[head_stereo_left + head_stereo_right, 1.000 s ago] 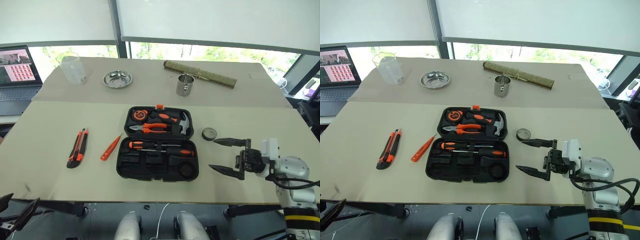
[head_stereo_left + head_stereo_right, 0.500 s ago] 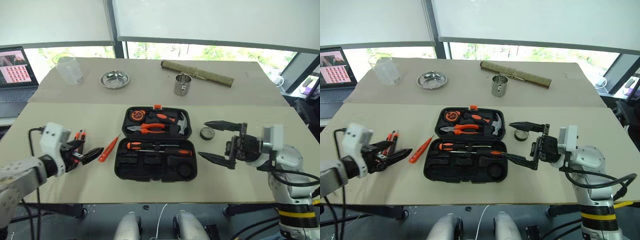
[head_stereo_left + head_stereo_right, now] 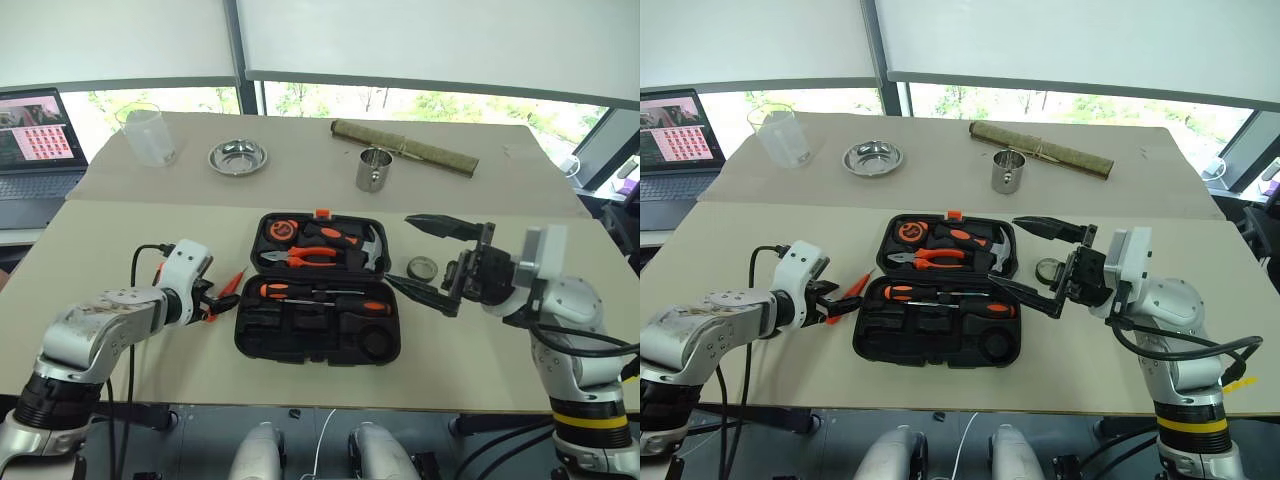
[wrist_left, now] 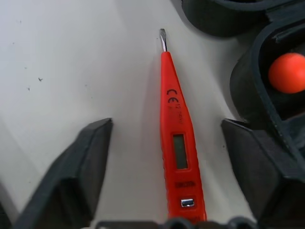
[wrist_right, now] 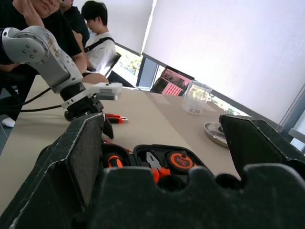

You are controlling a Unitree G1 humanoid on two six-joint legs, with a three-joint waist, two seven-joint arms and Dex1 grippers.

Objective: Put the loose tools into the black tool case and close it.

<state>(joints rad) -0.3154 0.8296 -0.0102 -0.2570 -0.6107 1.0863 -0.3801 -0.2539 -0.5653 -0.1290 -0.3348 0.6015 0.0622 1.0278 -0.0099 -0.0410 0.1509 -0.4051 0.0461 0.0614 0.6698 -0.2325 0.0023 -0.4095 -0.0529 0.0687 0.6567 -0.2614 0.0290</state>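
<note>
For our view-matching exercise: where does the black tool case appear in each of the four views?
Left eye: black tool case, table centre.
Right eye: centre too.
Left wrist: its edge beside the slim screwdriver.
Right wrist: open, beyond the fingers.
Shared landmark: left tool beside it.

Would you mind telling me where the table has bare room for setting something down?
Free: the front strip of the table below the black tool case, and the far right corner behind the right gripper. Crowded: left of the case, where the left gripper brackets the slim orange screwdriver, and between case and tape roll.
</note>
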